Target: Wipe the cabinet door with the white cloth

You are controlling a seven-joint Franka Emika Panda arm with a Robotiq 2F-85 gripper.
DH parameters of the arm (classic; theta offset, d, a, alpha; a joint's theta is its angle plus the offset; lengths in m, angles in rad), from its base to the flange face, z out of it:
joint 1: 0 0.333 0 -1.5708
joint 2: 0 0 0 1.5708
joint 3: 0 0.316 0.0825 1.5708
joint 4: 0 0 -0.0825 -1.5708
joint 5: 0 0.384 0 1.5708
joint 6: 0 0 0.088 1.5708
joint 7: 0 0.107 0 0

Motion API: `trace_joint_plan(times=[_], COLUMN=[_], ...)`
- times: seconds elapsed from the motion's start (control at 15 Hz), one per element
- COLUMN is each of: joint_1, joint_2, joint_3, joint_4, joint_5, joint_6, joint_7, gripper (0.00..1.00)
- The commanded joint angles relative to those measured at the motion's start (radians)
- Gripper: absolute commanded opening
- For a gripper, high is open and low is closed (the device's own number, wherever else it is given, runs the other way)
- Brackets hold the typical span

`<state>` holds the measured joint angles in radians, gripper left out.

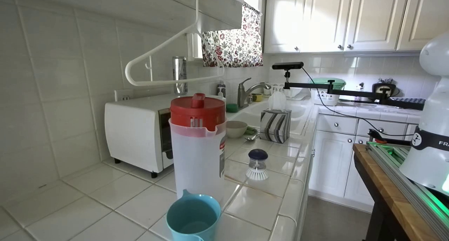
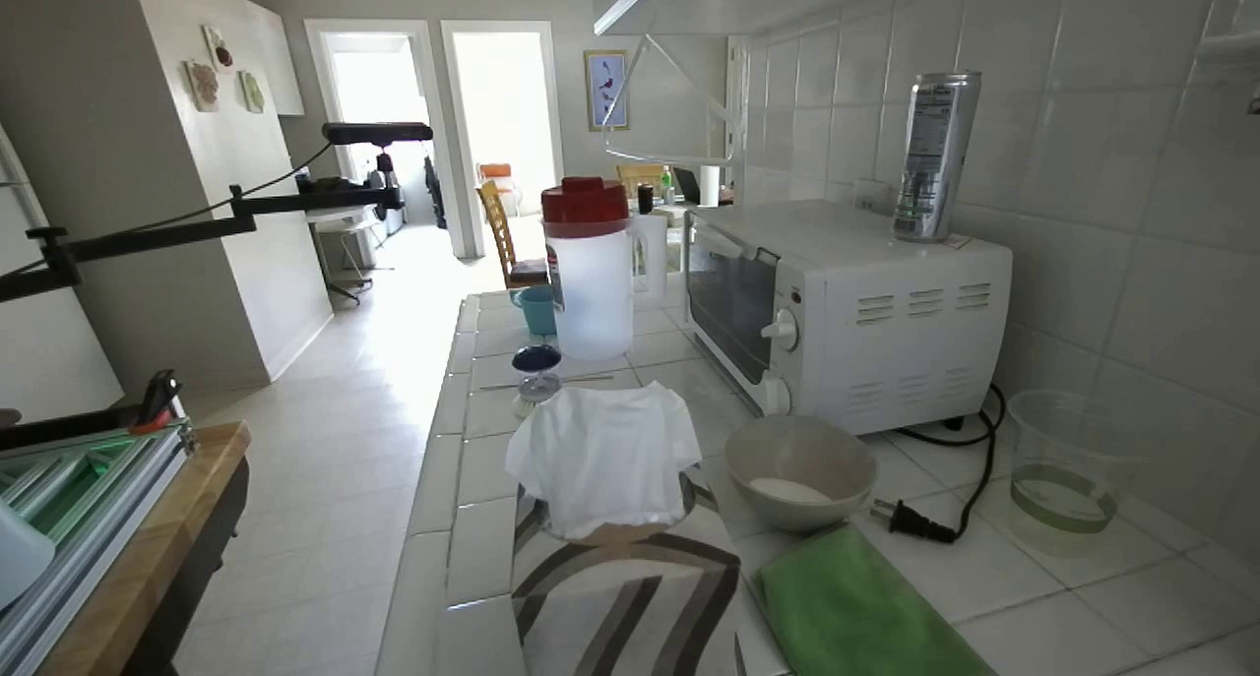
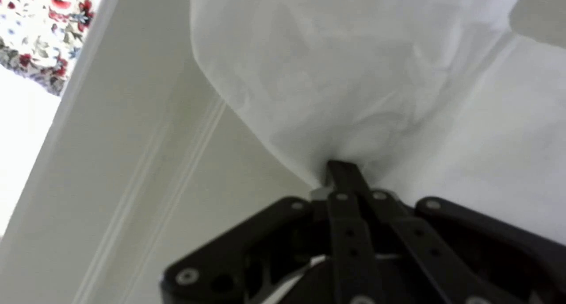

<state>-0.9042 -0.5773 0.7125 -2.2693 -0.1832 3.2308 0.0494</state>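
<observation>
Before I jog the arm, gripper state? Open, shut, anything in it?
Gripper: closed, holding the white cloth.

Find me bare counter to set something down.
Bare tile lies between the toaster oven, the tiled wall and the turquoise cup; a smaller patch lies between the dish brush, cup and counter edge. It's crowded around the bowl, spoon and tissue box.

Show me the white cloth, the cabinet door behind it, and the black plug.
White cloth (image 3: 380, 78): wrist view, creased middle.
Cabinet door (image 3: 216, 184): wrist view, flat panel.
Black plug (image 2: 923, 523): an exterior view, its casing.
</observation>
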Motion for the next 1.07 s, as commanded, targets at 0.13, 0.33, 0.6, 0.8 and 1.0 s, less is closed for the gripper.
trace_joint_plan(times=[0.13, 0.33, 0.6, 0.8, 1.0], joint_1=[0.061, 0.167, 0.327, 0.433, 0.533], joint_2=[0.054, 0.083, 0.116, 0.116, 0.106], joint_3=[-0.029, -0.092, -0.214, -0.319, -0.409], joint_4=[-0.024, -0.043, -0.068, -0.074, -0.083], joint_5=[-0.003, -0.004, -0.025, -0.054, -0.072], joint_6=[-0.080, -0.170, -0.314, -0.392, -0.439], joint_7=[0.003, 0.004, 0.021, 0.037, 0.037], gripper=[0.00, 0.00, 0.00, 0.00, 0.00])
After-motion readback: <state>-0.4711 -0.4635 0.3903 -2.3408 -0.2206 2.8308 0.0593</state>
